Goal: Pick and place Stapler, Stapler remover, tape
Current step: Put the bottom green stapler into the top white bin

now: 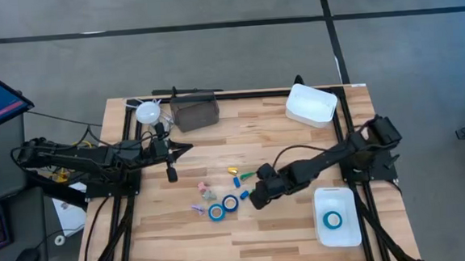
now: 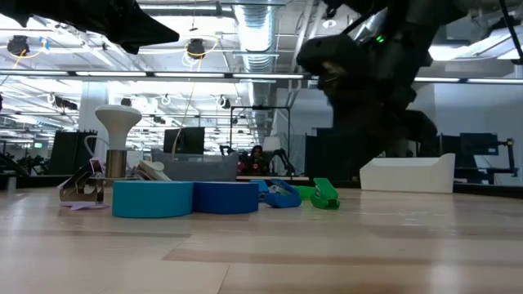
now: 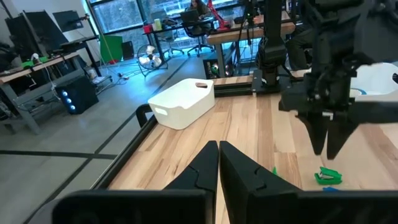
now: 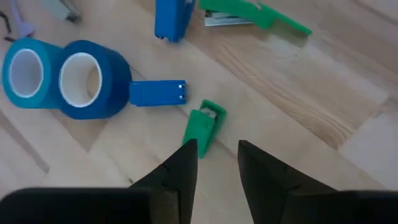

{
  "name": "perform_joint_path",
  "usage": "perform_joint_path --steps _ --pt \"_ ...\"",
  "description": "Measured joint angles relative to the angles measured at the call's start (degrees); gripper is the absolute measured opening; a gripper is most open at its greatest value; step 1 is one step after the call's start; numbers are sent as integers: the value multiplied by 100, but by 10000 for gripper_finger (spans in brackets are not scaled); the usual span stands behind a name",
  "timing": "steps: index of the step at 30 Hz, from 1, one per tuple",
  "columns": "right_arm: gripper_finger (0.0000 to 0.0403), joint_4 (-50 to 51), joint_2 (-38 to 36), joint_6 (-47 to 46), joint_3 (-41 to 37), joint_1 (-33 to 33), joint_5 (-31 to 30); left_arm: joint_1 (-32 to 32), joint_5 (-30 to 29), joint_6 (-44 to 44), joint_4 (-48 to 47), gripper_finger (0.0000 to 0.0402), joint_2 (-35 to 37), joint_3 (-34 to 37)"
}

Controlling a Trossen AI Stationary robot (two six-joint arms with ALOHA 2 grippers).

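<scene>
While the right gripper point(image 4: 214, 163) hovers with fingers parted and empty over a green clip point(image 4: 202, 127), two tape rolls point(image 4: 62, 78) sit touching just beyond, mid-table. A third roll point(image 1: 332, 219) lies in the tray point(image 1: 338, 233); the left gripper point(image 1: 187, 148), clenched empty, waits well apart.

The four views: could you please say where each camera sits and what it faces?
High: overhead, facing down on table, both arms.
Low: tabletop level, facing tape rolls; arms overhead.
Left wrist: behind shut left gripper, facing white bin.
Right wrist: above right gripper, facing green clip.
Shared: tape rolls.
</scene>
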State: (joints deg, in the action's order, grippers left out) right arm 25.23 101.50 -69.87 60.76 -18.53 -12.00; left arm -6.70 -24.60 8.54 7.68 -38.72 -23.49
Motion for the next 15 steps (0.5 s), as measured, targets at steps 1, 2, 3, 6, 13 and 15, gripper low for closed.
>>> perform_joint_path --steps 1,2,3,6,13,15 --pt "108 48 52 0 59 1 -1 0 0 2 -4 8 0 0" --pt "108 85 101 0 129 -2 -6 2 0 2 -17 8 0 0" --pt "108 95 115 2 192 -4 -4 0 0 0 -25 8 0 0" --pt "108 119 100 -7 266 10 -6 1 -1 2 -37 8 0 0" --pt "108 128 104 -201 265 77 -8 0 0 0 -85 8 0 2" --pt "111 127 104 -201 264 77 -54 1 -2 2 -87 8 0 2"
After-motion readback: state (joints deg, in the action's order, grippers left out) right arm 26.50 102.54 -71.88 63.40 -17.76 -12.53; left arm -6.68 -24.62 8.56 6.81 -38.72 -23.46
